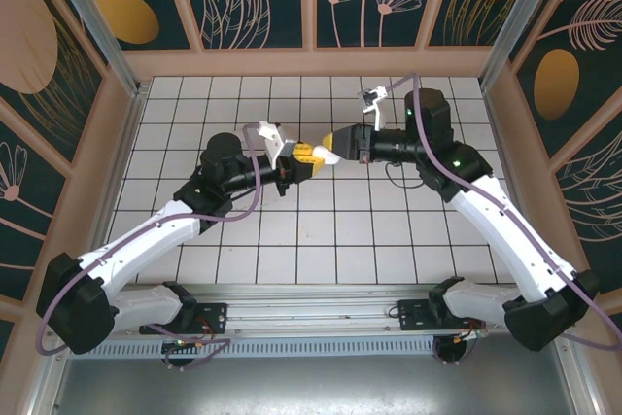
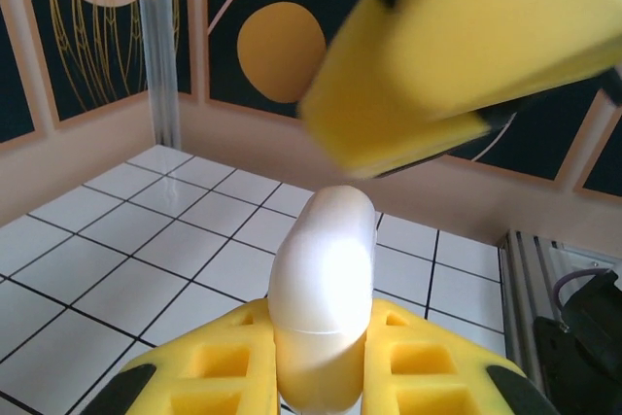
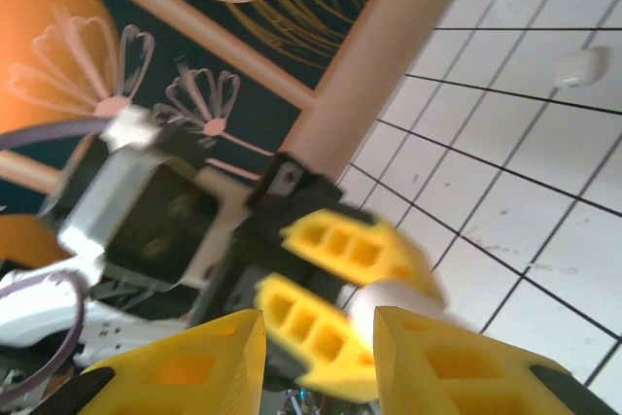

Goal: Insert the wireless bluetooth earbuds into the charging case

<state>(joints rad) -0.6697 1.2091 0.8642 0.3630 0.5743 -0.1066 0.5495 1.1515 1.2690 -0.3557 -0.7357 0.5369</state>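
Observation:
My left gripper (image 1: pixel 309 155) is held above the middle of the tiled floor, shut on a white rounded charging case (image 1: pixel 328 150). In the left wrist view the closed case (image 2: pixel 323 279) stands up between the yellow fingers (image 2: pixel 204 366). My right gripper (image 1: pixel 338 146) faces it from the right, open. Its blurred yellow finger (image 2: pixel 457 46) hangs just above the case. In the right wrist view my right gripper (image 3: pixel 319 323) is partly open, with the case (image 3: pixel 398 303) and the left fingers (image 3: pixel 340 240) just ahead of the gap. A tiny white earbud (image 3: pixel 581 67) lies on the tiles.
The white tiled floor (image 1: pixel 321 230) is ringed by a wooden rim (image 1: pixel 311 63) and patterned dark walls. A metal post (image 2: pixel 160 46) stands at the back corner. The arm bases and rail (image 1: pixel 311 313) run along the near edge.

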